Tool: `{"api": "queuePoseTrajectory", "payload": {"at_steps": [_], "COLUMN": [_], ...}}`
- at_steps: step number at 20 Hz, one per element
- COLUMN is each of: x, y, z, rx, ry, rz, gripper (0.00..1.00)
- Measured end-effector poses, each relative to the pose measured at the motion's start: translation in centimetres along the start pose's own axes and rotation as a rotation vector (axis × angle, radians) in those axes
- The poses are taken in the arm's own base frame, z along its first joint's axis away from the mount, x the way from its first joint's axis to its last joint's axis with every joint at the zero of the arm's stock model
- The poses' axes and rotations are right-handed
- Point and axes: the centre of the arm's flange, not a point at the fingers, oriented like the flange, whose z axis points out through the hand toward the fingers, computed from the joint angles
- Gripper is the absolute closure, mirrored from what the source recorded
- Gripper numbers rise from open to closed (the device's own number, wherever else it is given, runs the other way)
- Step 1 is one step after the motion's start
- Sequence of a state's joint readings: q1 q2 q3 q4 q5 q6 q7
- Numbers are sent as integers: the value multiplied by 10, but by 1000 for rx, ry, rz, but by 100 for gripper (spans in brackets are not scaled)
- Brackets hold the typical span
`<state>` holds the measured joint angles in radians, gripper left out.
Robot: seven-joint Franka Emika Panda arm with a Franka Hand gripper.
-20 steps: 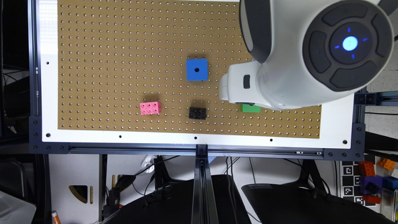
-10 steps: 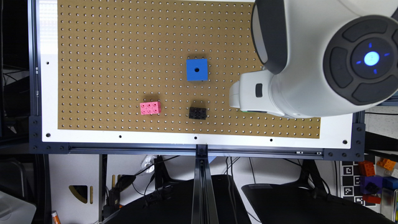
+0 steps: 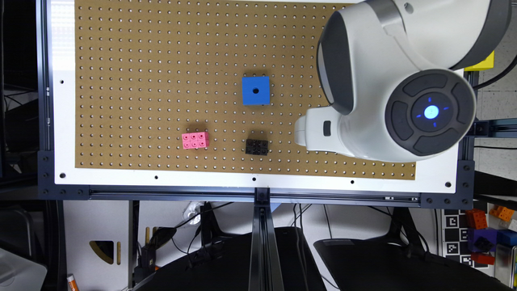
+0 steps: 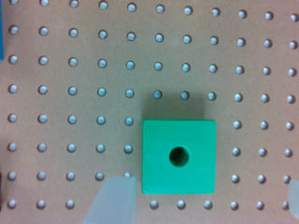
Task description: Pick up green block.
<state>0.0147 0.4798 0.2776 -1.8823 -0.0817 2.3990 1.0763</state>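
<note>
In the wrist view the green block, a bright green cube with one round dark hole in its top, sits flat on the brown pegboard. My gripper is open above it. One pale fingertip lies just beside the block's corner, and the other fingertip is at the picture's edge, well apart from the block. In the exterior view the gripper's white part hangs over the pegboard near its front edge, towards the exterior view's right, and the arm hides the green block there.
A blue cube with a hole stands mid-board. A black brick and a pink brick lie nearer the front edge. A yellow block peeks from behind the arm. Loose coloured bricks sit off the table.
The arm has swung nearer the board's front edge. The green edge that peeked out beside the gripper a second ago is now covered by the arm.
</note>
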Motion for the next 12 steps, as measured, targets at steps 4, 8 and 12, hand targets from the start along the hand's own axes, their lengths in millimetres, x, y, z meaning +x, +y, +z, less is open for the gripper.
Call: {"api": "queuePoseTrajectory", "payload": {"at_steps": [4,8,12], "x": [2,2,3], "y": [-1,0,2], "z": [23,33,46], "rx": [-2,-9,-11], "ry": [-2,-8,-14], "rz": [0,1,2], "gripper": [0,0,0]}}
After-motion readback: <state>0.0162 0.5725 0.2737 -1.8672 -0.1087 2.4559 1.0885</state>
